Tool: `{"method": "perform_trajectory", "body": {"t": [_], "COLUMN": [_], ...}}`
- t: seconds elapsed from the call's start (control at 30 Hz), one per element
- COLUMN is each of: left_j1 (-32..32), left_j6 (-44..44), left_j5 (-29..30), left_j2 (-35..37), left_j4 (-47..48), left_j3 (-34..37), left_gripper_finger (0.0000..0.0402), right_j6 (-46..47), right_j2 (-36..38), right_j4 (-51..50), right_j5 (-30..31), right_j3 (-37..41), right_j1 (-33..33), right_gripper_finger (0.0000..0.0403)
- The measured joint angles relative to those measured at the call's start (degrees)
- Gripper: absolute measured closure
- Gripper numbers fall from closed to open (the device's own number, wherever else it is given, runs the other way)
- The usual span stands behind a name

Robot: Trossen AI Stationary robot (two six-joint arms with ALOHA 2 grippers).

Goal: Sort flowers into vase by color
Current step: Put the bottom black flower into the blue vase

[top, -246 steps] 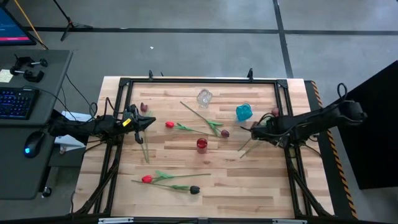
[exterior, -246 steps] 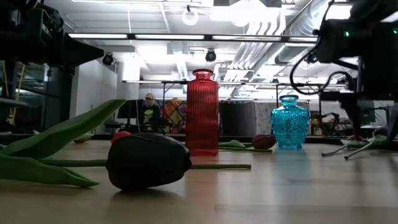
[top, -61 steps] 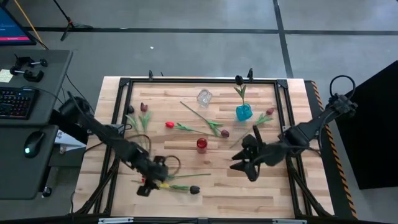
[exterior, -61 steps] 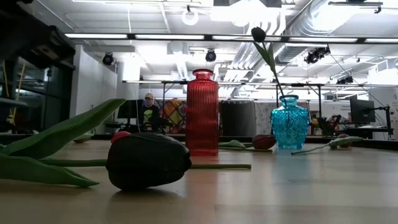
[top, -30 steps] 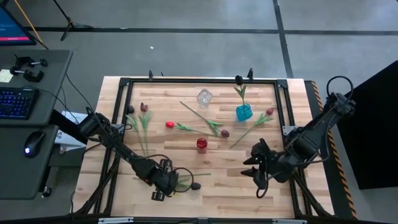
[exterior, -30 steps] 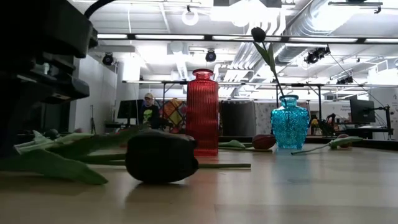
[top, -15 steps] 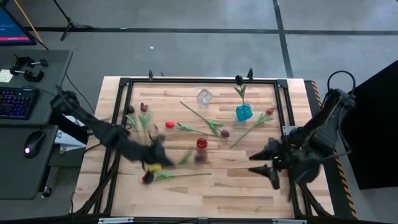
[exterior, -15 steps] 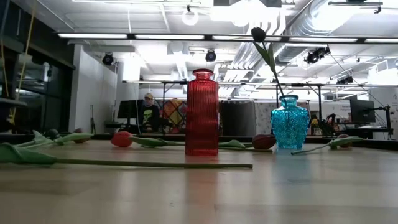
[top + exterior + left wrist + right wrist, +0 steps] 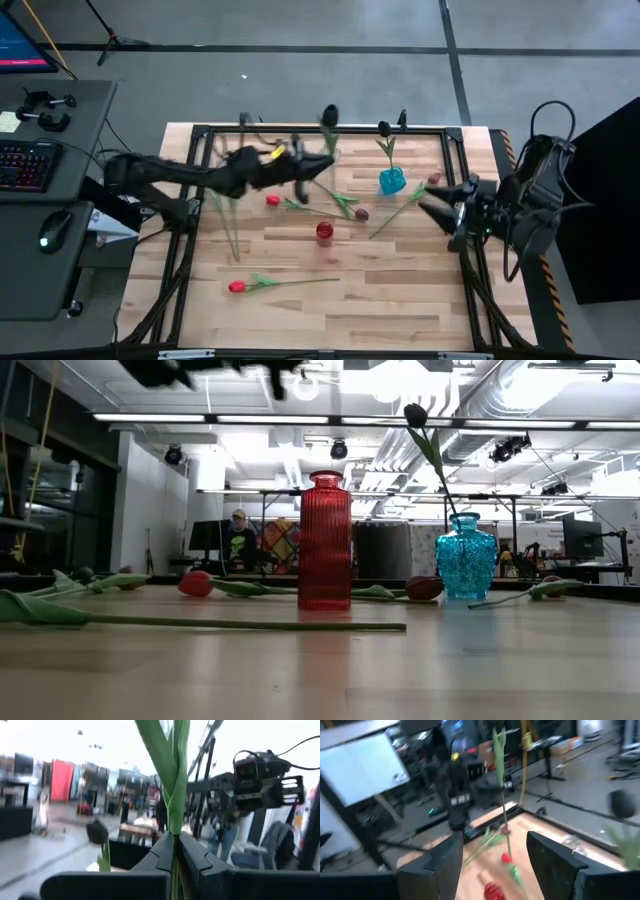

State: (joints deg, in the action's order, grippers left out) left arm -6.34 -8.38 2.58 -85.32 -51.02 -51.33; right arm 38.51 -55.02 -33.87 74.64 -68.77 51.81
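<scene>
My left gripper [image 9: 305, 166] is raised over the table's far part, next to the clear vase [image 9: 328, 157], shut on a near-black tulip whose head [image 9: 328, 115] shows past the far rail. The blue vase [image 9: 392, 181] holds one dark tulip [image 9: 415, 414]. The red vase [image 9: 324, 232] stands mid-table. A red tulip [image 9: 236, 287] lies near the near edge; a red one [image 9: 272, 200] and a maroon one [image 9: 361, 213] lie mid-table; another maroon one [image 9: 433, 180] lies by the blue vase. My right gripper [image 9: 428, 206] is open near the right rail, touching nothing. My left gripper pinches the tulip's green stem [image 9: 173, 839] between its two fingers, below the leaves [image 9: 170, 770]. The fingers lie across the stem. The flower is lifted clear of the table, and its leaves and head stand beyond the fingers, toward the far edge.
More tulips with long stems [image 9: 228, 225] lie along the left side of the table. A black frame rail [image 9: 320, 129] runs around the table top. A desk with keyboard and mouse stands off the left edge. The near right part of the wood shows bare.
My left gripper has lifted the near-black tulip off the near part of the table and swung it up and toward the far edge, beside the clear vase. The red tulip stayed by the near edge. My right gripper has drawn back toward the right and far side.
</scene>
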Motion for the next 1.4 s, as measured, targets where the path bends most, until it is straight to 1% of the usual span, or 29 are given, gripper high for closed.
{"method": "perform_trajectory", "body": {"t": [0.1, 0.23, 0.33, 0.43, 0.6, 0.77, 0.9, 1.07, 1.23, 1.4], "left_j1": [-2.41, -3.43, -3.43, -3.51, -3.57, -3.55, -3.55, -3.79, -3.82, -3.77], "left_j6": [0.0, -0.04, 0.54, 0.79, 1.08, 4.4, 8.72, 12.15, 12.64, 10.35], "left_j5": [-3.36, -5.04, -5.51, -5.23, -2.69, -2.26, 0.12, 2.67, 2.72, 2.72], "left_j2": [-8.98, -19.32, -25.65, -30.61, -38.03, -44.42, -47.2, -47.14, -47.05, -47.07], "left_j4": [-5.59, -5.83, -5.77, -5.92, -5.83, -5.47, -5.19, -1.08, 3.16, 6.75], "left_j3": [-5.76, -16.09, -23.4, -29.82, -38.89, -45.91, -48.64, -48.83, -48.83, -48.81], "left_gripper_finger": [0.0401, 0.0401, 0.0401, 0.0401, 0.0401, 0.0401, 0.0401, 0.0401, 0.0401, 0.0401], "right_j6": [-0.12, -0.72, -1.62, -2.87, -3.64, -4.51, -4.51, -4.51, -4.51, -4.49], "right_j2": [0.89, 1.31, 1.33, 1.45, 1.55, 1.55, 1.53, 1.52, 1.52, 1.52], "right_j4": [0.01, -0.15, -0.15, -0.13, -0.15, -0.15, -0.13, -0.09, -0.13, -0.13], "right_j5": [3.41, 6.54, 8.13, 8.82, 8.91, 9.48, 9.5, 9.37, 9.34, 9.3], "right_j3": [0.0, 0.0, 0.0, 0.0, 0.0, 0.0, 0.0, 0.0, 0.0, 0.0], "right_j1": [-1.21, -2.75, -3.88, -4.78, -5.7, -5.7, -5.7, -5.7, -5.7, -5.7], "right_gripper_finger": [0.0194, 0.0194, 0.0194, 0.0194, 0.0194, 0.0194, 0.0194, 0.0194, 0.0194, 0.0194]}}
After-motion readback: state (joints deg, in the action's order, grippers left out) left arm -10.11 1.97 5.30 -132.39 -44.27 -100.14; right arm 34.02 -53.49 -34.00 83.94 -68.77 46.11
